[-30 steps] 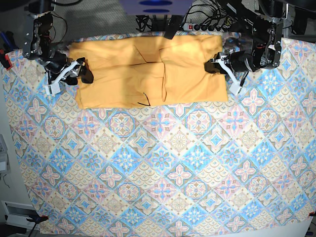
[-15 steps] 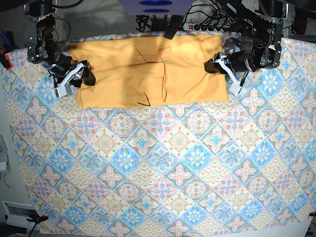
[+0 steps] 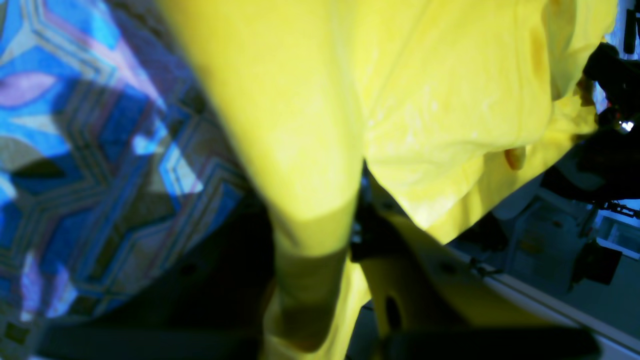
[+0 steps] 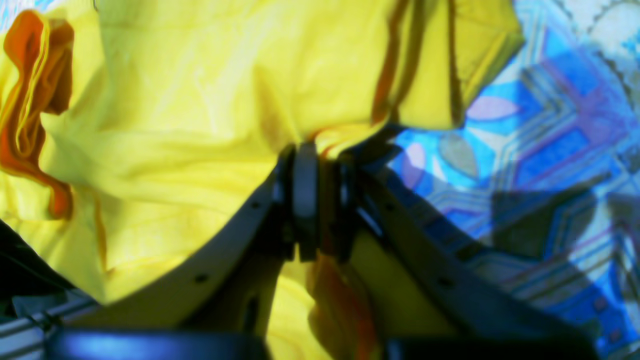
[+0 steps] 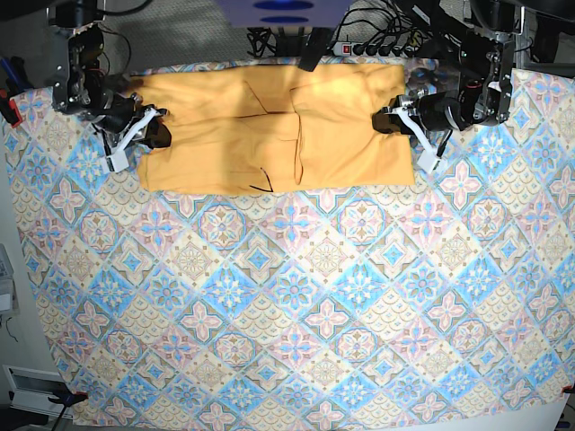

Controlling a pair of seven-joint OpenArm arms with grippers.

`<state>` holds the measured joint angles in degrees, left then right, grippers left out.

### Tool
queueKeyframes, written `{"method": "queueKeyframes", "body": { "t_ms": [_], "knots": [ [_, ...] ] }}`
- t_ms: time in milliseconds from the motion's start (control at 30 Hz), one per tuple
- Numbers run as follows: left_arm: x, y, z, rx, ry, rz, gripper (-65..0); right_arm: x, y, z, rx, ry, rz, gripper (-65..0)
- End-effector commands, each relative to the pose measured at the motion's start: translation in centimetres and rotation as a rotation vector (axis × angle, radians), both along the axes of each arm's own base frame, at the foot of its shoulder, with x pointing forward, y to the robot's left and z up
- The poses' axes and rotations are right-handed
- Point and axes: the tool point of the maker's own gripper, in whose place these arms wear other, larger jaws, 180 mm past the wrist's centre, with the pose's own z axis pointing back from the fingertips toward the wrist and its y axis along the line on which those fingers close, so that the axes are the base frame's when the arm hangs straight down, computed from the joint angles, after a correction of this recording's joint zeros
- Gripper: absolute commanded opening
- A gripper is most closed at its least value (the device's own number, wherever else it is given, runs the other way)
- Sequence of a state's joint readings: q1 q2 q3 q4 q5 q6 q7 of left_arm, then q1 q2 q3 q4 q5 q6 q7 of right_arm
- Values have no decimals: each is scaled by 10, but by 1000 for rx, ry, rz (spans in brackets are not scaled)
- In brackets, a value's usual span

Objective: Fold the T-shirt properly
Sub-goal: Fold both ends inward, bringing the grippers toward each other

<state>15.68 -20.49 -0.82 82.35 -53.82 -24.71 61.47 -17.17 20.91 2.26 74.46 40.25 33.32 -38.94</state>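
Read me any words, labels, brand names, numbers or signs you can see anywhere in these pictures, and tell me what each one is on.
None can be read.
T-shirt: plain yellow-orange cloth, no print or readable label in any view.
Tablecloth: only a blue-and-pink tile pattern, no lettering.
Power strip behind the table: any marking is too small to read.
Both wrist views are blurred; nothing written shows on the right gripper.

T-shirt [image 5: 269,126] matt soft cloth; tablecloth [image 5: 296,296] prob. woven, matt.
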Motion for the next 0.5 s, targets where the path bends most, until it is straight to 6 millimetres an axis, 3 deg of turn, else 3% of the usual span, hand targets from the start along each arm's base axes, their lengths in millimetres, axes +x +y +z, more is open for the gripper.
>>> {"method": "queueKeyframes", "body": {
  "t_ms": [0,133,467],
  "knots": [
    [9,1,8,-8,-38,-1,-649,-2,4,4,-1,1,34,-650],
    [9,-1,8,-12,-38,0,-649,17,15,29,4,-88,67,-650],
    [22,-30,13,-72,-65,2,-649,46,37,82,0,-263,141,-650]
  ]
}}
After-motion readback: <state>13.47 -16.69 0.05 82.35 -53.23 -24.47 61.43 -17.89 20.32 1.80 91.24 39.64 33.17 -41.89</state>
